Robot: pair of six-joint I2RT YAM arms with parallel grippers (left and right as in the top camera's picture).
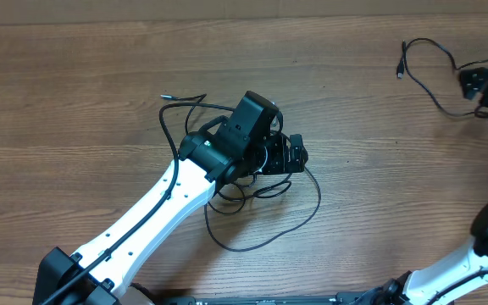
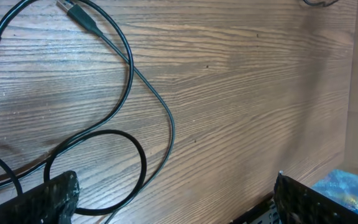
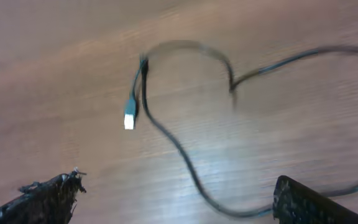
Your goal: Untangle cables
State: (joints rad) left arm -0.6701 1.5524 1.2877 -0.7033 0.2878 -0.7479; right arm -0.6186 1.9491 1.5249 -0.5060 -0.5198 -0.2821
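Both pincers stand fully open and hold nothing: your left pincer [image 1: 293, 156] hangs over the bundle of cables [image 1: 248, 191] at the middle of the desk [image 1: 74, 93], and your right pincer [image 1: 486, 88] sits at the far right edge, close to a single cable [image 1: 426, 90] that lies well apart from the rest. By my reading you are partway through. That one cable is free, its plug [image 1: 401, 73] pointing toward the near side, but the middle bundle is a mess of overlapping loops with one wide loop spilling toward the near side. Its strands are yet to be drawn apart. From the left wrist, two strands curve and cross on the wood, one ending in a dark plug [image 2: 79, 15], and loops of cable show between the jaws. The right wrist picture is blurred, yet it shows the free cable's pale plug [image 3: 130, 118] ahead of the open jaws, not between them. Your left arm [image 1: 142, 220] reaches diagonally from the near left corner, wrist tipped down over the bundle. Your right arm [image 1: 464, 263] rises from the near right and mostly leaves the overhead view, so its pose is hard to judge.
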